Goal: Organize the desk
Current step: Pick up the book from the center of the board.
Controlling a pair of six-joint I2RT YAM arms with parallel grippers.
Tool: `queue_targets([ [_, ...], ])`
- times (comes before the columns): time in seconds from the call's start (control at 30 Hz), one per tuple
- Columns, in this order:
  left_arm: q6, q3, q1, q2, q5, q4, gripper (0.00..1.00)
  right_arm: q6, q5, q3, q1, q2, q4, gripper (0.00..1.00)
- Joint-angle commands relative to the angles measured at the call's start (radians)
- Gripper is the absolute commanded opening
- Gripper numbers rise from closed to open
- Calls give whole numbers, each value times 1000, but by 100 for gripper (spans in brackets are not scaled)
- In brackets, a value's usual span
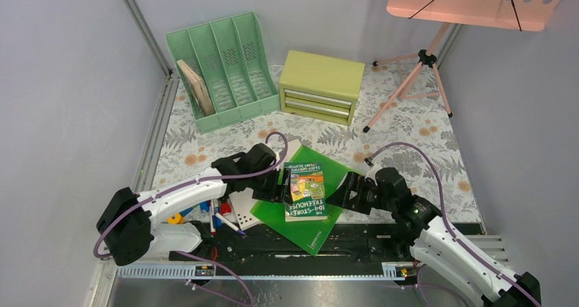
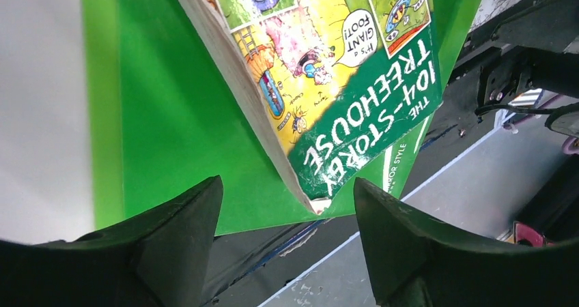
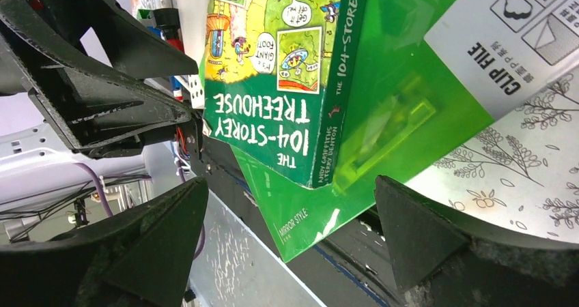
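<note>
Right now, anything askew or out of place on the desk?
The translucent green plastic clip file lies diagonal, its near corner overhanging the front edge of the fern-printed desk, above the black rail. A colourful paperback book rests on it, and loose pens lie scattered at near left.

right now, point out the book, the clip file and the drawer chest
book (image 1: 306, 192): top view, middle of its cover
clip file (image 1: 300, 230): top view, bare green part on the near side of the book
drawer chest (image 1: 322, 71): top view, its flat top
</note>
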Motion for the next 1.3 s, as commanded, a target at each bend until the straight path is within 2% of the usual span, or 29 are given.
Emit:
queue_targets([
  [0.0,-56,-37,-3,-66,-54,68,71,5,-26,20,0,33,107,100],
  [0.2,-124,-108,14,-31,59,195,70,47,-33,-26,0,64,198,99],
  [0.5,-202,-239,80,0,145,389,66,83,-41,-77,0,160,288,100],
  [0.63,-204,-260,88,30,154,415,58,99,-58,-102,-1,201,354,100],
  [0.87,-191,-259,87,70,122,402,37,124,-78,-137,-2,276,437,99],
  [1.27,-178,-264,86,109,94,398,18,138,-125,-163,-1,457,604,100],
])
